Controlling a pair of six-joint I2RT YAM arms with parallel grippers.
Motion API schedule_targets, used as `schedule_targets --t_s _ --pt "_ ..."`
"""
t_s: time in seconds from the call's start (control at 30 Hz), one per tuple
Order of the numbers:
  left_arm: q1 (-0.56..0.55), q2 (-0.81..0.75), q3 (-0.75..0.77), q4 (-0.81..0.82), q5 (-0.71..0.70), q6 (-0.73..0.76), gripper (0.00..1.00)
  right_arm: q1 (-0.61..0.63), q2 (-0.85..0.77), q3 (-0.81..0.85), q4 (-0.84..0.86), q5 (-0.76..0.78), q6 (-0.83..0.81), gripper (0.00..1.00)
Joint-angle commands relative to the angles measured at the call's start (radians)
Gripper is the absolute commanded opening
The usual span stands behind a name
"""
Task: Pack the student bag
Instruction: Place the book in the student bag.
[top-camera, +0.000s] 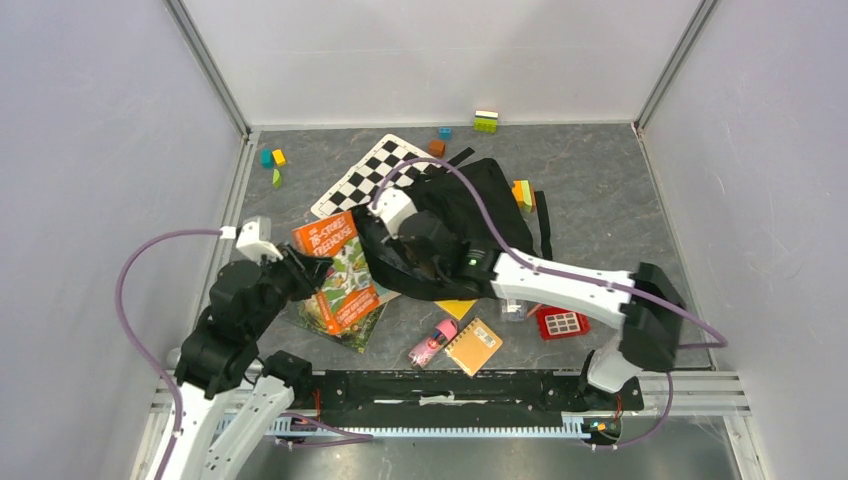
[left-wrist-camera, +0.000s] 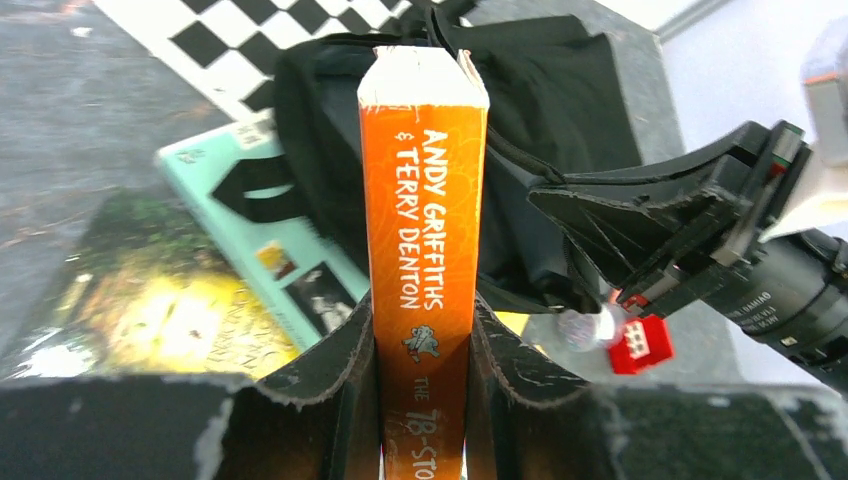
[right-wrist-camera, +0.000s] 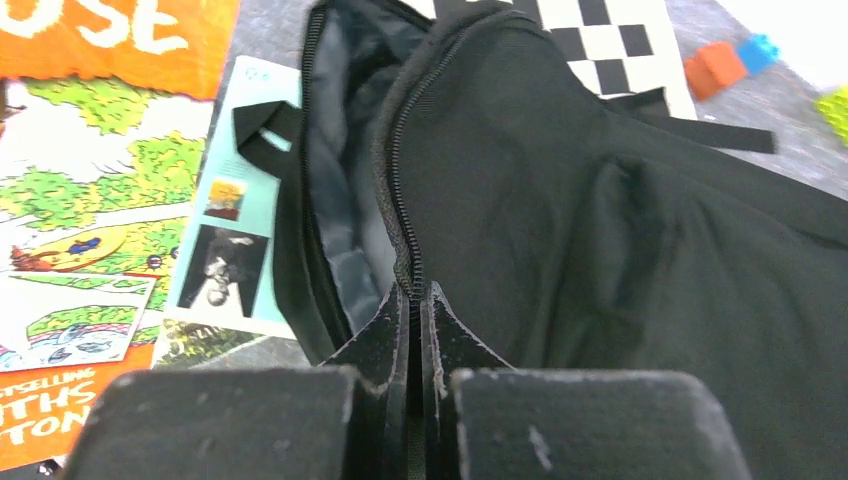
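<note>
Evidently the student bag (right-wrist-camera: 600, 230) is limp, light fabric that will sag, so its zipped rim is the surest hold. The right gripper (right-wrist-camera: 418, 310) pinches that rim between closed jaws, with the bag's mouth just left of them. The left gripper (left-wrist-camera: 423, 340) clamps a stiff orange book (left-wrist-camera: 424, 200), and the bag lies just beyond its jaws.

The large black student bag (right-wrist-camera: 620, 230) is matt woven cloth, its grey lining smoother. The orange paperback book (left-wrist-camera: 423, 220) has a glossy card spine, its end worn to bare paper.
</note>
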Motion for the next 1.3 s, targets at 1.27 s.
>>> schedule_targets --t_s 1.27 --pt "-0.162 1.051 -0.068 1.428 0.215 -0.758 0.02 0.003 -0.444 -0.326 0.453 0.346 -0.016 0.0"
